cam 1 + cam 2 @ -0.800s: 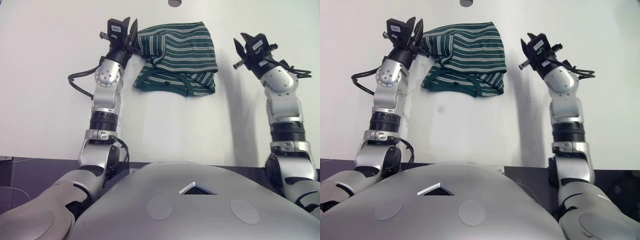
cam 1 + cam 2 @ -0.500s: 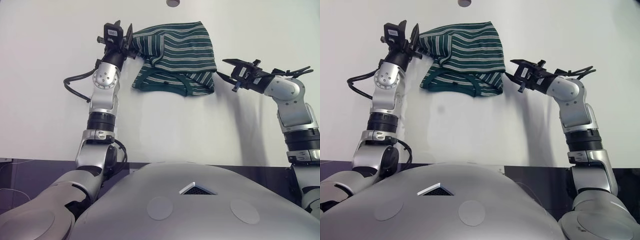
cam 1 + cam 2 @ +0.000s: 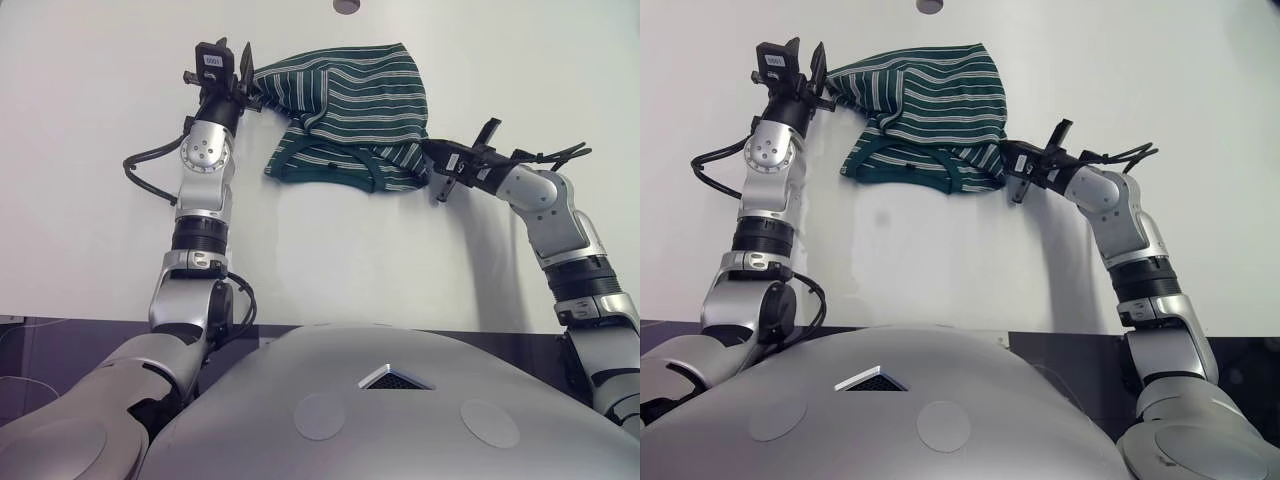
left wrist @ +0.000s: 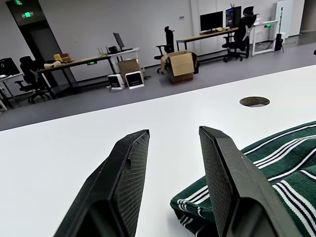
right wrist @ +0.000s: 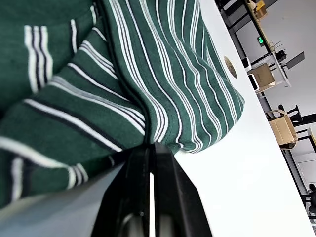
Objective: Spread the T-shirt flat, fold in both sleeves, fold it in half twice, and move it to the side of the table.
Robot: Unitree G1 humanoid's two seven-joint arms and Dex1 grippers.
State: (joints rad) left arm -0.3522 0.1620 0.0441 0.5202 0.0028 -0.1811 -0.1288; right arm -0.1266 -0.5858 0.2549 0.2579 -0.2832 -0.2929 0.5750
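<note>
A green T-shirt with white stripes point(image 3: 350, 100) lies bunched up at the far middle of the white table point(image 3: 330, 260). My left gripper point(image 3: 234, 50) is at the shirt's far left corner. In the left wrist view this gripper point(image 4: 173, 133) is open, and the corner of the T-shirt point(image 4: 266, 168) lies low between its fingers and beside one of them. My right gripper point(image 3: 434, 162) is at the shirt's near right edge. Seen from the right wrist, the right gripper point(image 5: 150, 145) has its fingers together, with the tips at the hem of the T-shirt point(image 5: 163, 64).
A round hole point(image 3: 346, 6) sits in the table just beyond the shirt. A black cable point(image 3: 140, 170) loops out from my left forearm over the table. The table's front edge point(image 3: 400, 326) runs close to my body. Bare tabletop lies left, right and in front of the shirt.
My right arm swung in from the right, dropped to the shirt's right edge, and its fingers closed. My left gripper shifted left, and the shirt's corner stretched along with it.
</note>
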